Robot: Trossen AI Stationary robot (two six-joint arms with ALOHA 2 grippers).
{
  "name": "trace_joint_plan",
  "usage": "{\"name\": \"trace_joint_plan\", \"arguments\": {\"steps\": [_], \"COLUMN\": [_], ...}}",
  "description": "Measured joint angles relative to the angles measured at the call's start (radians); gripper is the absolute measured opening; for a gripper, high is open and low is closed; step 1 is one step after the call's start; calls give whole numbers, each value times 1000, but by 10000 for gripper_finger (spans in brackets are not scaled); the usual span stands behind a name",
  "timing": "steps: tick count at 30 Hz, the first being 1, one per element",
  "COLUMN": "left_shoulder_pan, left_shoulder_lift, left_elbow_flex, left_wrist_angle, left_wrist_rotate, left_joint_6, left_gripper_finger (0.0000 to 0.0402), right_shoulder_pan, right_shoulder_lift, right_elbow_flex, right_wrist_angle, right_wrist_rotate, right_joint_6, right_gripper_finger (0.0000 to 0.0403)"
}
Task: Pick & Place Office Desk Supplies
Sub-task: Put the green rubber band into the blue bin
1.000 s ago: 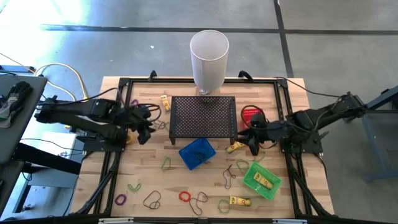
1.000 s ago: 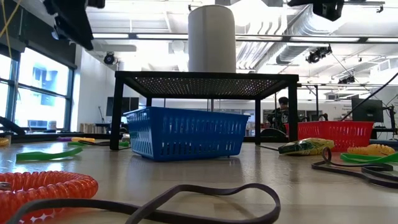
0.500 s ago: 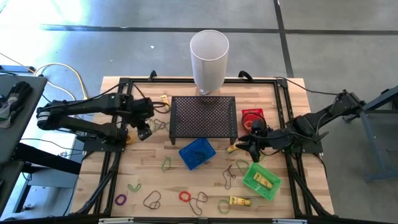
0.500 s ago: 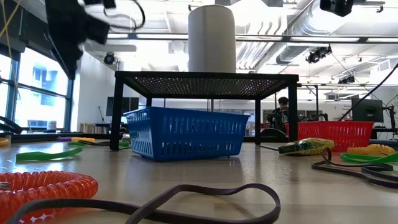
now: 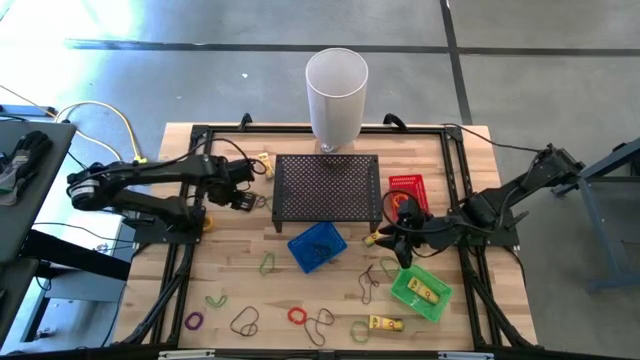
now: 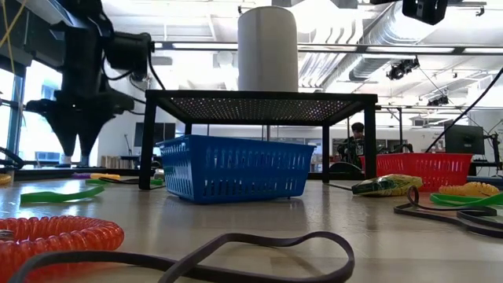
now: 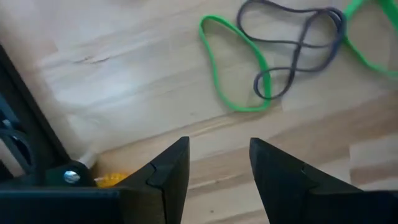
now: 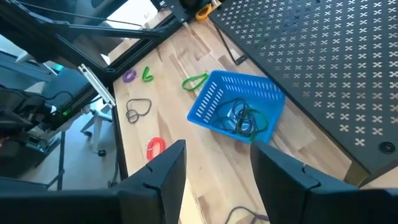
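left gripper (image 7: 219, 163): fingers parted, gripping nothing, hovering over bare wood
thin green rubber-band loop (image 7: 231, 68): lying just ahead, tangled with grey band loop (image 7: 292, 46)
right gripper (image 8: 216, 169): spread, empty

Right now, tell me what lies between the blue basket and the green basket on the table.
In the high view, between the blue basket and the green basket: a yellow piece, dark bands, and the right gripper, open and empty.
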Motion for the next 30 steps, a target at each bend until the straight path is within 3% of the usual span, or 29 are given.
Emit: {"name": "trace_joint_plan", "arguments": {"steps": [6, 12, 24, 30], "left_shoulder_pan": [0, 0, 0, 0], "left_shoulder_lift": [67, 150, 295, 308], "left_elbow_flex": [0, 0, 5, 5], "left_wrist_angle": [44, 128, 131, 144], "left_wrist_rotate": [-62, -67, -73, -79], "left_joint_6": [-147, -145, -84, -81], "left_gripper_finger": [159, 159, 157, 119], "right_shoulder_pan": [0, 0, 3, 3], "right_shoulder_lift": [0, 0, 0, 0], "right_elbow_flex": [0, 0, 0, 0], "right_wrist_angle": [18, 23, 40, 45], "right_wrist_rotate": [18, 18, 15, 15], "right_joint_6": [-26, -26, -16, -18], "right_gripper_finger": [167, 167, 167, 167]}}
